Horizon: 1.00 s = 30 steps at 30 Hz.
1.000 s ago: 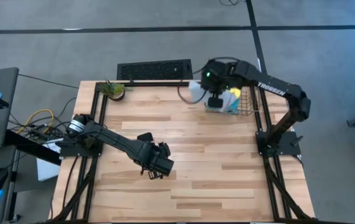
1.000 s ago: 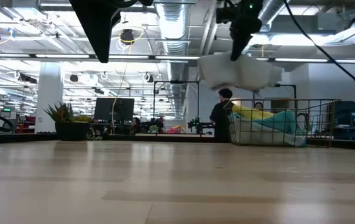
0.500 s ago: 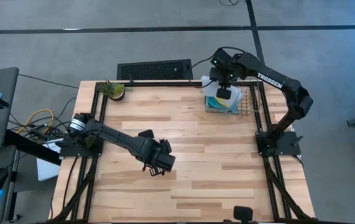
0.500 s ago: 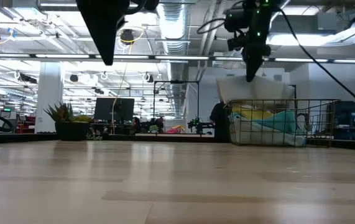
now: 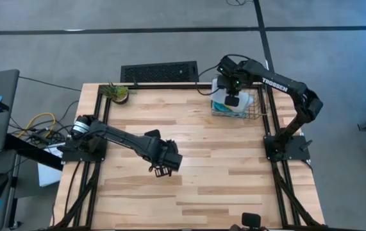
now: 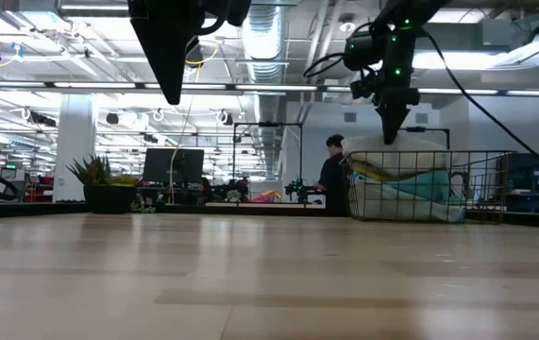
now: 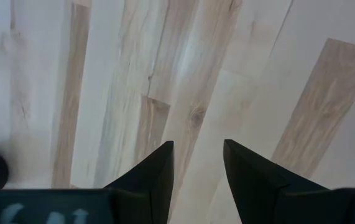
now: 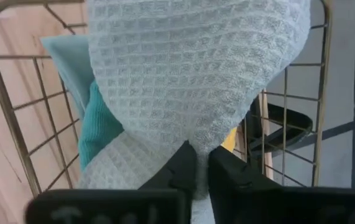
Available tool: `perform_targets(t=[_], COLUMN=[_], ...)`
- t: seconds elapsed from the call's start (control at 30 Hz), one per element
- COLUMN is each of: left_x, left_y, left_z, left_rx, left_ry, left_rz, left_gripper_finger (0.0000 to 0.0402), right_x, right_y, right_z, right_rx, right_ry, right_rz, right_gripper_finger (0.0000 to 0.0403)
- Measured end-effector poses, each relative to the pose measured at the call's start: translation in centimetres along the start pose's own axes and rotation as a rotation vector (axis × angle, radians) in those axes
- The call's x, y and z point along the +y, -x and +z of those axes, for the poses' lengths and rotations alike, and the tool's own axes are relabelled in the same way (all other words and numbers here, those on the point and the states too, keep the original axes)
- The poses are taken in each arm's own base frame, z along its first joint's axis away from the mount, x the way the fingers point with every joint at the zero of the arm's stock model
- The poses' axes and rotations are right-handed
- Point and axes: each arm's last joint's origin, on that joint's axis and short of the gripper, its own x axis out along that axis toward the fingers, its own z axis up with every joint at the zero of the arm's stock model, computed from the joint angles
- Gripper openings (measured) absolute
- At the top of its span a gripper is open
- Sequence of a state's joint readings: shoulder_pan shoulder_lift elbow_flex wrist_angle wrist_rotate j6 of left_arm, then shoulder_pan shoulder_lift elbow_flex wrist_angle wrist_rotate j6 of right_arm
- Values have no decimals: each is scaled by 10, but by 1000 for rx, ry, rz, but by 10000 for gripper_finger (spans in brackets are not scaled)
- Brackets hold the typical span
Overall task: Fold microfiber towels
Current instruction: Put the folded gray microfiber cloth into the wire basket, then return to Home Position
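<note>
My right gripper (image 5: 232, 101) hangs over the wire basket (image 5: 254, 110) at the table's far right, fingers pointing down, shut on a pale blue waffle-weave towel (image 8: 196, 68). That towel sags into the basket (image 6: 439, 156) on top of a cyan towel (image 8: 99, 118). A sliver of a yellow towel (image 8: 229, 140) shows beside it. The low view shows the right gripper (image 6: 394, 127) just above the basket rim. My left gripper (image 5: 161, 169) hovers open over the bare middle of the table, its fingers (image 7: 158, 168) apart with only wood between them. My right gripper pinches a gathered bunch of the pale blue towel (image 8: 193, 138) between its two fingers, coming from above and pointing down. How many layers it has, I cannot tell. The towel bulges out below the fingers and settles slack into the basket on the other towels.
A small potted plant (image 5: 116, 93) stands at the table's far left corner. A dark grille (image 5: 159, 71) lies beyond the far edge. Bare wooden tabletop (image 5: 221, 167) spreads between the arms. People stand in the room behind the basket (image 6: 333, 179).
My right gripper has carried the pale blue towel toward the table's far right corner and down. The towel first hung clear in the air beside the basket. Now it has sunk into the basket, with only its top above the rim.
</note>
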<state>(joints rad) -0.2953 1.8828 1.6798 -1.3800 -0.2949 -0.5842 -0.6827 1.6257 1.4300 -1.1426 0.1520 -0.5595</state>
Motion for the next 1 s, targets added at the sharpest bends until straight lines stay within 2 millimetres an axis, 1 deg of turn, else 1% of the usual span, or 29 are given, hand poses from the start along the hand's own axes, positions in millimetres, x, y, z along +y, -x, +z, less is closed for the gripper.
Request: perform_targets(t=[0.23,0.47,0.57,0.7,0.83,0.9,1.0], left_x=[3,3,3,3,3,4,10], left_y=[-1,-1,-1,-1,-1,-1,2], left_z=[2,2,2,2,2,2,-2], left_rx=[3,3,3,3,-3,-16,-2], left_ry=[-6,-5,-5,-6,0,10,18], left_rz=[2,2,2,2,11,41,94], left_gripper_finger=[132,132,132,132,132,132,132], right_x=[1,0,0,-8,-14,-12,0], right_y=[0,1,3,17,32,45,70], right_z=[2,5,5,3,-4,-10,-22], right_rx=[-6,-26,-17,-59,-101,-145,-237], right_ry=[-4,9,5,-33,-124,-164,-192], right_rz=[-6,-37,-57,-90,-92,-63,17], right_gripper_finger=[120,222,252,264,265,265,265])
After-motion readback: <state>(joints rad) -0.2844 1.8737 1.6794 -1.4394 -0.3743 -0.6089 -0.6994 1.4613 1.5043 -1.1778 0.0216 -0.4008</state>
